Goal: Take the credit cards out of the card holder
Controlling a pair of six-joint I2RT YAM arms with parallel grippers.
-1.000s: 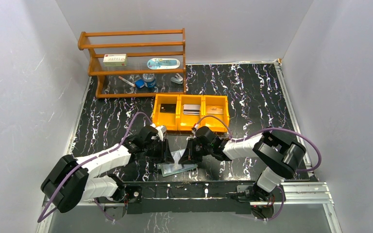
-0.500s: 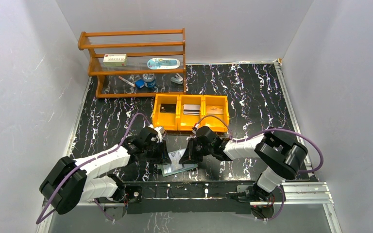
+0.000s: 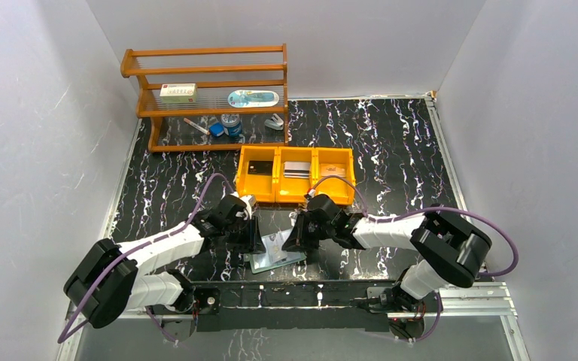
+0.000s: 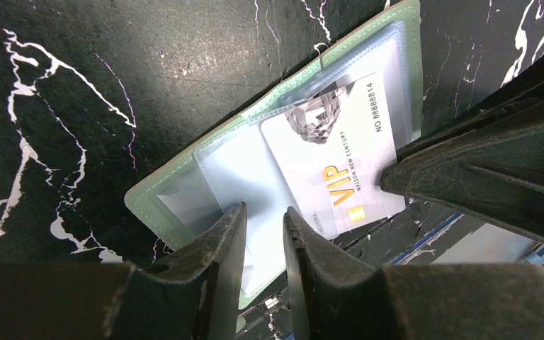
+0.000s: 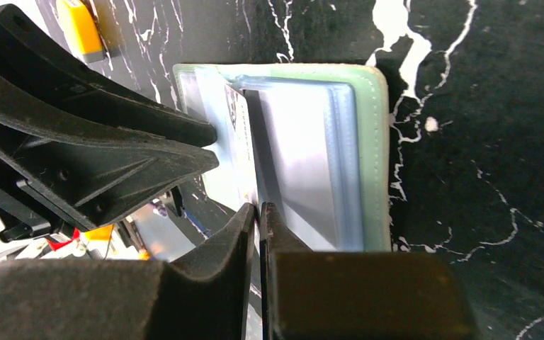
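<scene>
Black, white-veined bench point(image 4: 78, 85) lies under both arms. The right tool point(image 5: 258, 207) is clenched on the edge of a white VIP card point(image 4: 340, 156) that sits partly out of the green holder point(image 4: 142, 202). The left tool point(image 4: 262, 209), jaws slightly parted with nothing between them, rests its tips on the holder's clear pocket. The holder lies open between the arms; behind it, an orange tray point(image 3: 271, 197) keeps a black card point(image 3: 260, 168), a grey card point(image 3: 296, 169) and a tan card point(image 3: 333, 171), one per compartment.
</scene>
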